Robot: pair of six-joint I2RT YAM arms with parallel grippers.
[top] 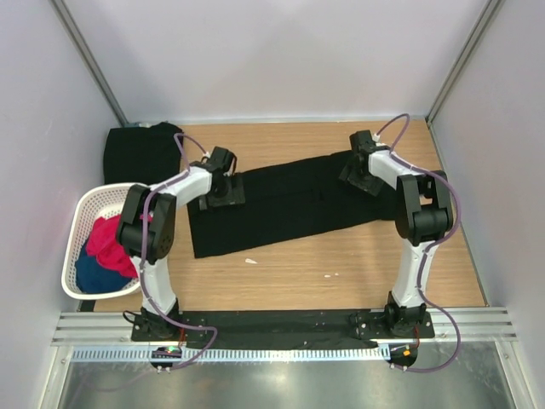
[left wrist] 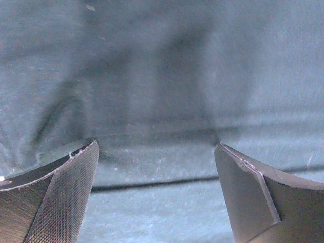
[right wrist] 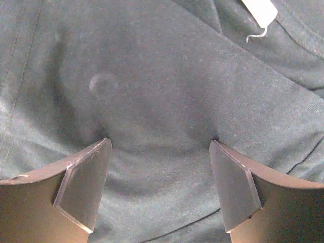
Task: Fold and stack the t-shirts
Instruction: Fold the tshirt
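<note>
The left gripper (left wrist: pixel 157 152) stands with its jaws wide apart and nothing between them, the tips just at the dark cloth of a black t-shirt (top: pixel 289 200). The right gripper (right wrist: pixel 161 144) is the same, spread wide and empty over the cloth, with a white tag (right wrist: pixel 259 10) showing at about 1 o'clock from it. From above, this t-shirt lies across the middle of the table (top: pixel 341 264) as a long narrow band running from 9 o'clock to 3 o'clock, with the left gripper over its 9 o'clock end and the right over its 3 o'clock end. It looks folded lengthwise already but not yet crosswise, so I judge it about half folded. A second t-shirt (top: pixel 140 153) lies as a compact dark square at the 10 o'clock corner, probably the start of the stack. A basket (top: pixel 85 213) at 9 o'clock holds a red-pink garment (top: pixel 106 239) and a blue garment (top: pixel 98 274). The crosswise fold and the stacking remain.
</note>
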